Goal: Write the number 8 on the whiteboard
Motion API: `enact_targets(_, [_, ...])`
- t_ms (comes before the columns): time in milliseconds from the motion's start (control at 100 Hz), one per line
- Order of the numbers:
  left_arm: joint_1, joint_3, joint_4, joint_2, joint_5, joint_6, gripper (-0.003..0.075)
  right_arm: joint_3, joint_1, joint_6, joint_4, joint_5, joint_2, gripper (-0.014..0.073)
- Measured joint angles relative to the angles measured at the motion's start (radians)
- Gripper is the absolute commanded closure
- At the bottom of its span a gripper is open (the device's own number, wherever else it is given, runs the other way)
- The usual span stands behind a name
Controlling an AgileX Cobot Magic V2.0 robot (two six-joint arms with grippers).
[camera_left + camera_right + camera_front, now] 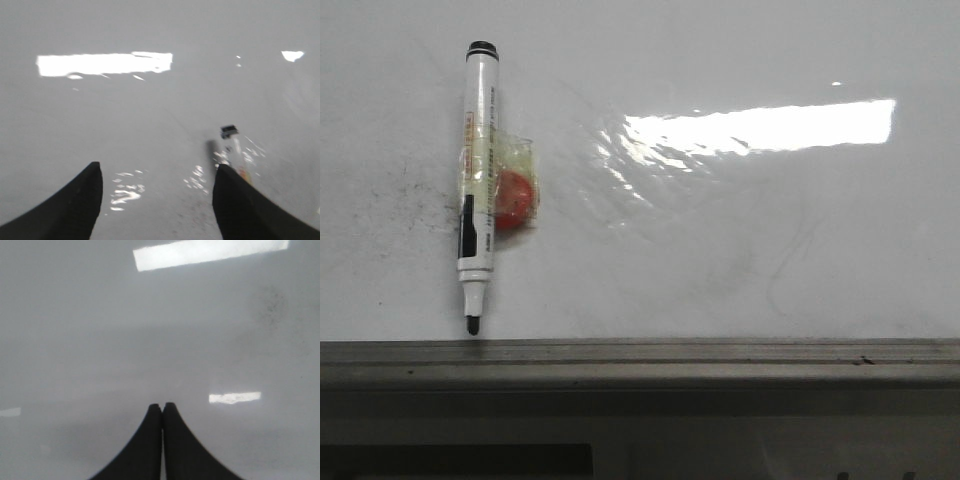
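Note:
The whiteboard (740,250) fills the front view, glossy white with faint grey smudges and a bright glare. No black number 8 shows on it. A white marker (478,185) with a black cap end and black tip lies on the board at the left, taped to a red round piece (514,200). Neither gripper shows in the front view. In the left wrist view my left gripper (157,172) is open and empty over the board, with the marker (235,145) just beyond its one finger. In the right wrist view my right gripper (162,407) is shut and empty over bare board.
A grey metal ledge (640,362) runs along the board's near edge, with the marker's tip almost touching it. Faint grey scribble traces (790,260) mark the board's right part.

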Motion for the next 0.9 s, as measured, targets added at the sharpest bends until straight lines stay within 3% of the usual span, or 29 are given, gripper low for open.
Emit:
enact_targets(200, [-0.189,0.0,-0.031,0.116,-0.036,0.0,0.0282,0.0,0.0,0.0,0.0,0.0,0.0,0.0657])
enact_targets(390, [-0.308,0.0,-0.166,0.233,-0.122,0.0,0.0282,0.0,0.0,0.0,0.0,0.0,0.0,0.0657])
enact_targets(620, [-0.359,0.0,-0.199,0.403,-0.268,-0.01,0.0282,0.0,0.0,0.0,0.0,0.0,0.0,0.0657])
enact_targets(900, [-0.363,-0.002,-0.208,0.542,-0.336,-0.037,0.0282,0.0,0.0,0.0,0.0,0.0,0.0,0.0657])
